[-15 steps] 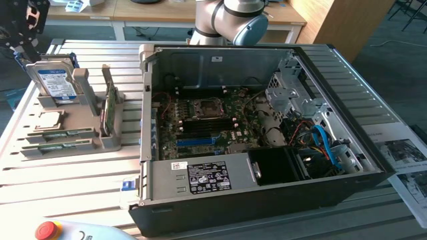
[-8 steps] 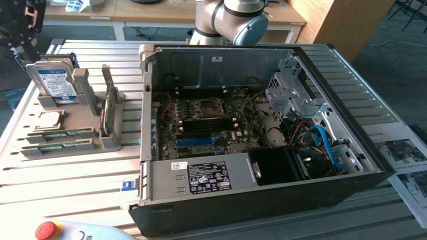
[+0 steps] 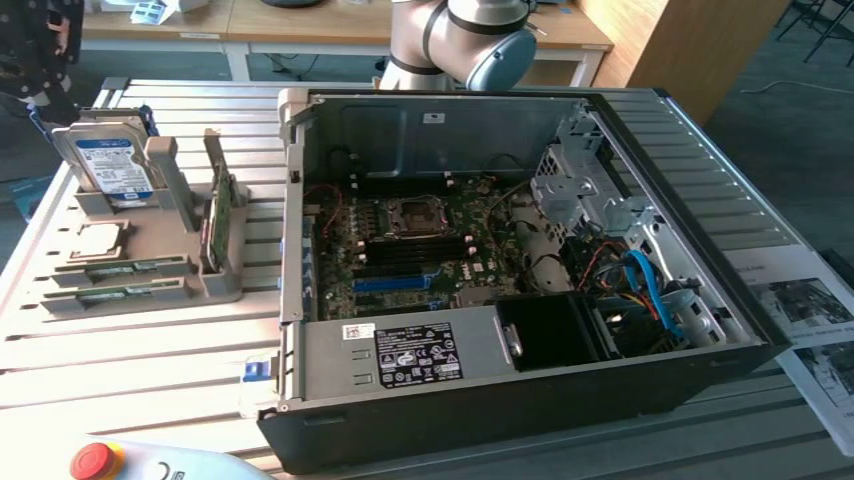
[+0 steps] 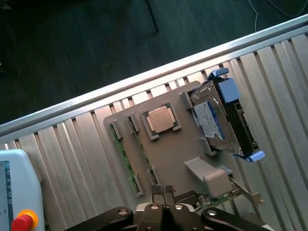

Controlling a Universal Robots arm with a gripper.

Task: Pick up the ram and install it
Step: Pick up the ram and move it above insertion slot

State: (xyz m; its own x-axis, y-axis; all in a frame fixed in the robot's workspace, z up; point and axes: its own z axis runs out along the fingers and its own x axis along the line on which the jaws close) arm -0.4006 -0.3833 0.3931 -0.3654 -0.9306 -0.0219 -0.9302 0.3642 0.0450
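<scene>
In the exterior view, the open case (image 3: 534, 400) sits mid-table with its lid off, so the motherboard's memory slots (image 3: 400, 258) are reachable from above. At 9 o'clock from the case, a grey holder (image 3: 200, 285) keeps 2 ram sticks (image 3: 118, 270) lying in grooves, which I judge leaves their edges free for gripping. In the wrist view, my gripper (image 4: 164, 190) hangs above that holder with its fingers closed together on nothing. Its tips are still high above the sticks.
</scene>
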